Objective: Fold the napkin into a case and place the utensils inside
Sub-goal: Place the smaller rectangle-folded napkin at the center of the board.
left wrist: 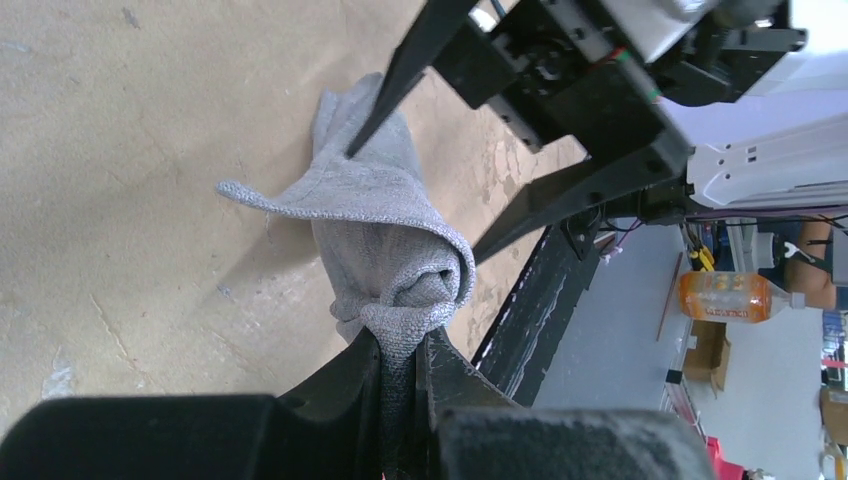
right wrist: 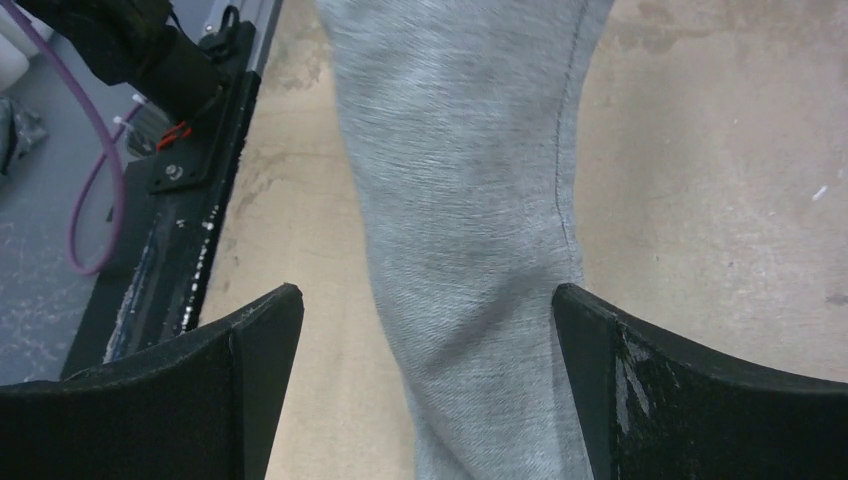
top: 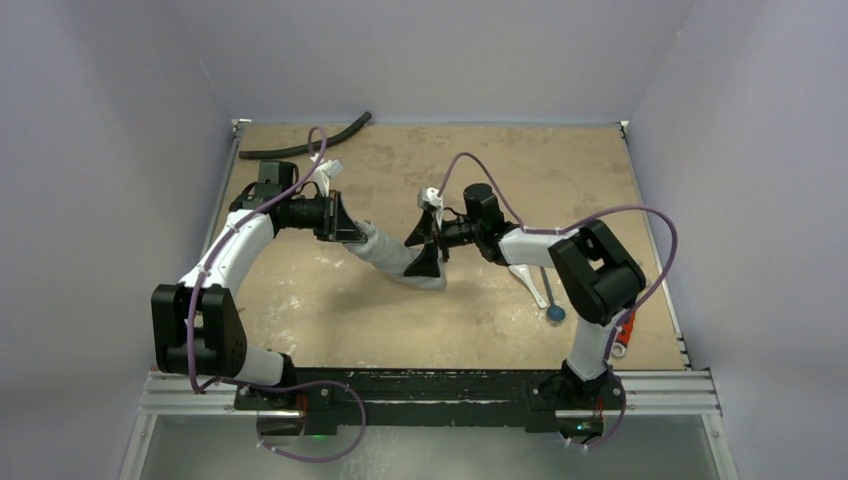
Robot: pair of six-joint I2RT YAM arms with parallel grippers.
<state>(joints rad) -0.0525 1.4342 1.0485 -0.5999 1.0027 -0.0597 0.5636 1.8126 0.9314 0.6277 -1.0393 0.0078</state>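
— Nearest the overhead camera ran the black rail (top: 450,385) that both my arms were bolted to, at the near edge of the table (top: 600,180).

— And farther out?

— My left gripper (top: 358,232) was pinched shut on one end of the napkin (top: 395,255). The grey cloth ran as a bunched roll toward my right gripper (top: 425,250), whose jaws stood wide, one on either side of the other end. Only that view showed the utensils. The white spoon (top: 530,285) and the stick with the blue end (top: 555,313) lay on the table under my right arm, apart from the cloth. A red-handled wrench (top: 625,335) lay near the right edge and a black hose (top: 300,145) at the far left.

— What did the left wrist add?

— The grip itself, up close. My left fingers (left wrist: 455,380) clamped a gathered corner of the napkin (left wrist: 385,230). The rest hung above the table, with one corner flaring sideways. Whether the right fingers touched the cloth, I could not tell.

— And the right wrist?

— My right fingers (right wrist: 250,350) were spread wide. The napkin (right wrist: 470,200) passed between them, nearer the right-hand one.
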